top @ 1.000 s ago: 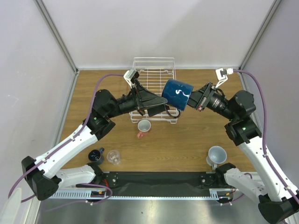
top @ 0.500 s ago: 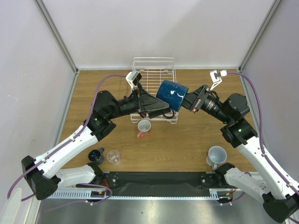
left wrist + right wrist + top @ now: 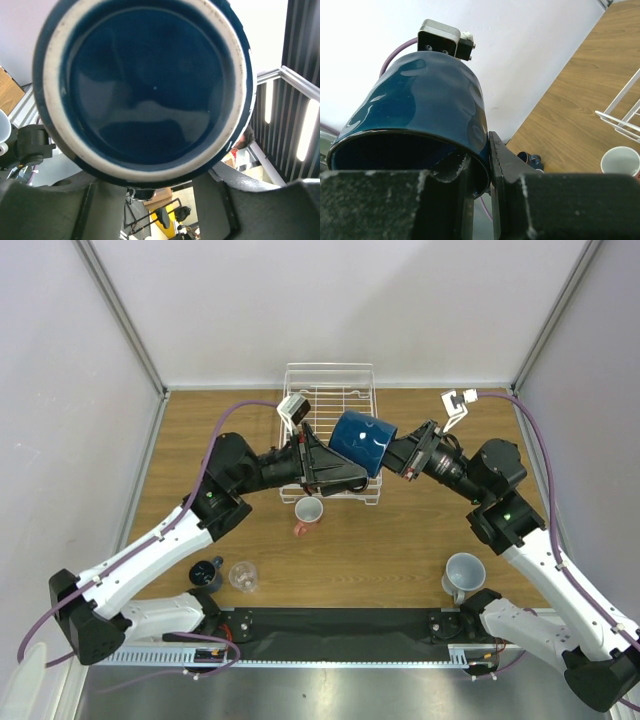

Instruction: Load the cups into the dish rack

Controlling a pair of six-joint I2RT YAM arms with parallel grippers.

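Over the dish rack, right jaws grip the large navy mug; left jaws stand open.

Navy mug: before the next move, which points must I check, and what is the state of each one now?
1. Right tool grips the navy mug by its rim: ok.
2. Left tool has hold of the mug: cannot tell; jaws apart near its base, contact hidden.
3. Mug is above the rack in the top view: ok.
4. Rack floor under the mug is free: cannot tell; the arms hide it.
5. Pink cup stands outside the rack, apart from the mug: ok.
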